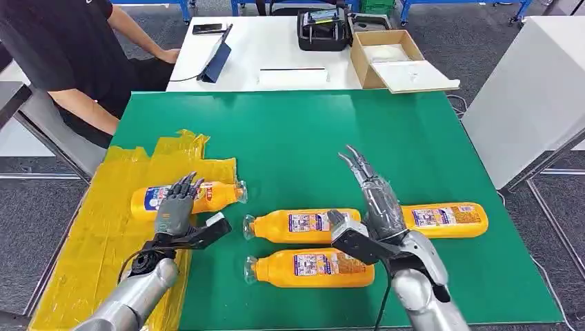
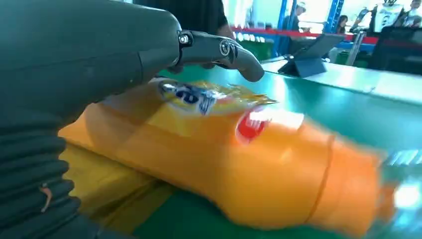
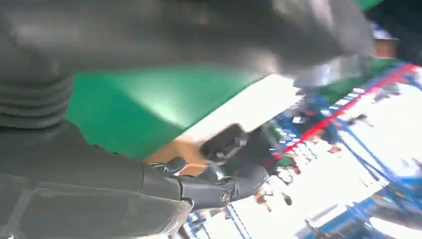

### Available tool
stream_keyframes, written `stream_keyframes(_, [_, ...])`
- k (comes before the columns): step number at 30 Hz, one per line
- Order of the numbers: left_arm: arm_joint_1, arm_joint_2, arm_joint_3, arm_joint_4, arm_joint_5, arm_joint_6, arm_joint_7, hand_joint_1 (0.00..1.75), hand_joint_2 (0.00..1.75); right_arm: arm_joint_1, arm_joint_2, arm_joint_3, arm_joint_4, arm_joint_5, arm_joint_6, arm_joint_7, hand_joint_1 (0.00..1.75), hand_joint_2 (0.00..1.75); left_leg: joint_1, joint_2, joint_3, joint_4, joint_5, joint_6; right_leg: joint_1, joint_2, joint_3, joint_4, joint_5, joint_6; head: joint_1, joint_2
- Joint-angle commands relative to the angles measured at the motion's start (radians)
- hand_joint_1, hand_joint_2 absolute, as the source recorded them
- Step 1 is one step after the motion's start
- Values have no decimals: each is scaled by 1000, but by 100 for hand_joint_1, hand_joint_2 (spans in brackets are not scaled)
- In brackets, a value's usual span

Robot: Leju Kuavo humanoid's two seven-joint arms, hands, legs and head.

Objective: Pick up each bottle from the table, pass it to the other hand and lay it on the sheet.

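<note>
A green mat [image 1: 310,131] covers the work table, with a crinkled yellow sheet [image 1: 103,227] laid over its left end and grey carpet around it. Behind stands a white table [image 1: 276,48] carrying an open cardboard box [image 1: 386,55], a black case [image 1: 323,29], a propped tablet [image 1: 217,58] and a phone [image 1: 208,28]; a person in a black shirt [image 1: 65,48] sits at its left corner. Four orange bottles with blue-and-white labels lie on their sides. One bottle [image 1: 207,196] rests on the sheet with its clear cap pointing right, and the left hand [image 1: 178,210] lies over its labelled middle, fingers extended across it and thumb out to the side, not plainly gripping. The left wrist view brings that bottle [image 2: 259,169] up close and blurred, a finger [image 2: 224,50] arching just above the label without touching it. The other three lie on the mat: a middle bottle [image 1: 296,225], a near bottle [image 1: 310,267], and a right bottle [image 1: 448,219]. The right hand [image 1: 372,207] is raised over the gap between the middle and right bottles, fingers straight and together, holding nothing. The right wrist view is smeared; it shows green mat, a strip of white table edge and blue racks beyond.
</note>
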Motion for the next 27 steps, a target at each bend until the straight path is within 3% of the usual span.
stream_keyframes(1, [138,39,139,-336,302,-117,-76,0,0,159,-198,-186,-46,107,43,-44,0,175,0,-1,1,0,0,-2,1,-3,2,-1,0,1,0,0])
stream_keyframes(6, [182,42,164,-439,367,-110,-93,0,0,201,-237,-218,-112,101,96,-49,0,175,-1,5,-2,1,-1,-1,0,1,-1,0,1,2,0,0])
stream_keyframes(9, [287,55,240,-708,502,-128,-113,0,0,366,-378,-380,-264,1,202,-96,0,175,-1,7,-1,4,-5,-4,-1,0,-1,3,-3,1,0,0])
stream_keyframes(11, [351,61,292,-839,567,-154,-126,0,0,494,-433,-556,-348,-76,289,-148,0,175,-1,0,-6,4,-3,-1,-3,-5,-5,3,-3,2,0,0])
stream_keyframes(13, [394,67,327,-904,623,-184,-154,0,0,555,-415,-674,-400,-72,362,-185,0,175,-1,-3,-5,7,-6,-2,-1,-8,-3,6,-8,3,0,0])
stream_keyframes(17, [393,62,329,-896,626,-188,-157,0,0,541,-389,-669,-411,-50,386,-185,0,175,-1,7,-5,3,-9,0,-1,2,-6,2,-3,2,0,0])
stream_keyframes(21, [389,60,322,-888,624,-182,-171,0,0,530,-376,-662,-405,-24,398,-169,0,175,-1,7,-3,2,-10,-2,-1,3,-5,1,-4,3,0,0])
stream_keyframes(24, [434,47,320,-954,645,-185,-190,0,0,601,-332,-737,-476,18,410,-152,0,175,-1,6,-3,2,-10,0,0,2,-5,1,-4,3,0,0])
stream_keyframes(27, [456,34,315,-991,654,-195,-193,0,0,590,-283,-782,-482,93,452,-156,0,175,-1,4,-5,0,-9,2,0,2,-7,-1,-3,4,0,0])
